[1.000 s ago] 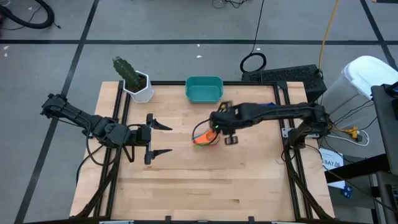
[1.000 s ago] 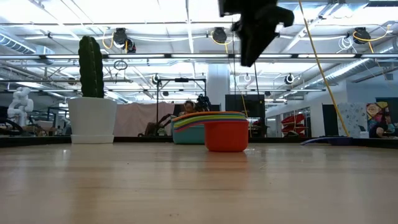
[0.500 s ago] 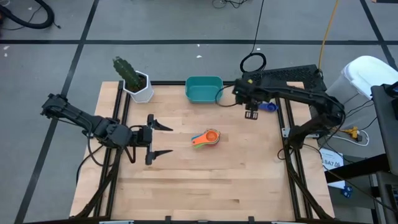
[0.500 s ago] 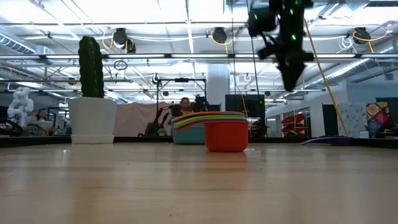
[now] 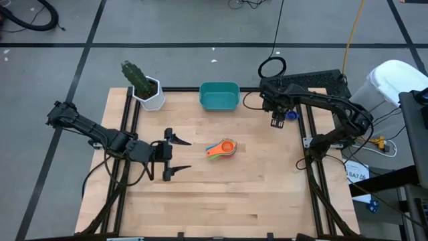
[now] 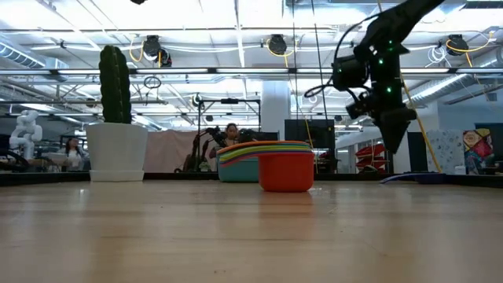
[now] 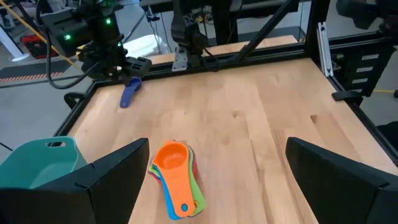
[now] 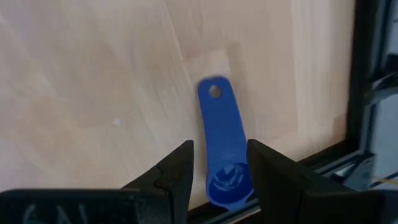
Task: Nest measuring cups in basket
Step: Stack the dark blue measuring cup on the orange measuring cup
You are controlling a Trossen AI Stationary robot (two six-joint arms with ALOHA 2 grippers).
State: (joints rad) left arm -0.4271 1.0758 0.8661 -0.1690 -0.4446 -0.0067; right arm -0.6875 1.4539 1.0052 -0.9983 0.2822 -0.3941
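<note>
A nested stack of measuring cups (image 5: 223, 148), orange on top, rests on the table's middle; it also shows in the left wrist view (image 7: 175, 173) and the low view (image 6: 275, 165). A lone dark blue cup (image 5: 289, 115) lies by the table's far right edge. My right gripper (image 5: 277, 120) hovers open just above it, and in the right wrist view its fingers stand on either side of the cup (image 8: 224, 146) without touching it. My left gripper (image 5: 179, 156) is open and empty, left of the stack. The teal basket (image 5: 219, 96) stands at the far edge.
A white pot with a green plant (image 5: 147, 90) stands at the far left corner. The black frame rail (image 8: 348, 143) runs just beyond the dark blue cup. Bare wood lies between the stack and the table's near edge.
My right gripper has gone from above the nested stack toward the table's far right edge and come down over the dark blue cup. My left gripper has shifted a little toward the stack and the near edge. The stack has stayed in place.
</note>
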